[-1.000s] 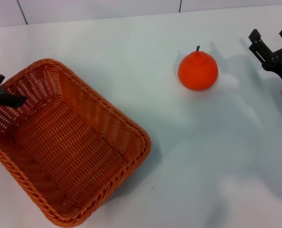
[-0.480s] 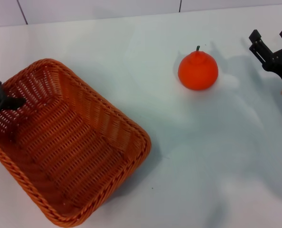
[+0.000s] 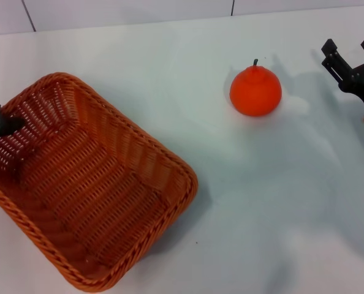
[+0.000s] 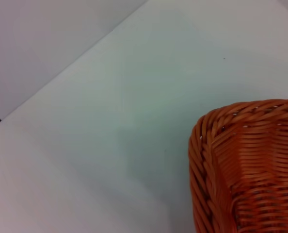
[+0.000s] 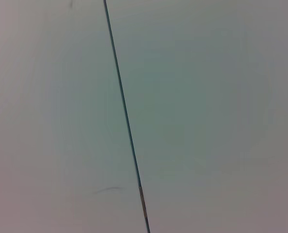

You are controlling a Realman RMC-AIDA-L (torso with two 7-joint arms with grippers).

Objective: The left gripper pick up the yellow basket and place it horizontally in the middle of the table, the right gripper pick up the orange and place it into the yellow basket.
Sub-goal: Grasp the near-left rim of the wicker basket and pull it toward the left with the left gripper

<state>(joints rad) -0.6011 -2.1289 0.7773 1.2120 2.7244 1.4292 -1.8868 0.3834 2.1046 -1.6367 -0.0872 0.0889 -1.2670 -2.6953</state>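
Observation:
The basket (image 3: 90,184), a large orange-brown wicker one, lies at the left of the white table (image 3: 261,202), set at a slant with its open side up. One corner of it shows in the left wrist view (image 4: 246,165). Only a black tip of my left gripper (image 3: 1,122) shows at the left edge, over the basket's left wall and reaching inside the rim. The orange (image 3: 255,90) stands alone on the table at the right middle, stem up. My right gripper (image 3: 349,46) hangs open and empty at the far right, apart from the orange.
The table's back edge meets a pale wall (image 3: 139,12) with dark seams. The right wrist view holds only a pale surface with a thin dark line (image 5: 124,116). Bare table lies between the basket and the orange.
The black tip of my left gripper has drawn back a little to the left. The basket's near right corner has shifted slightly right. The orange and the right gripper have not moved.

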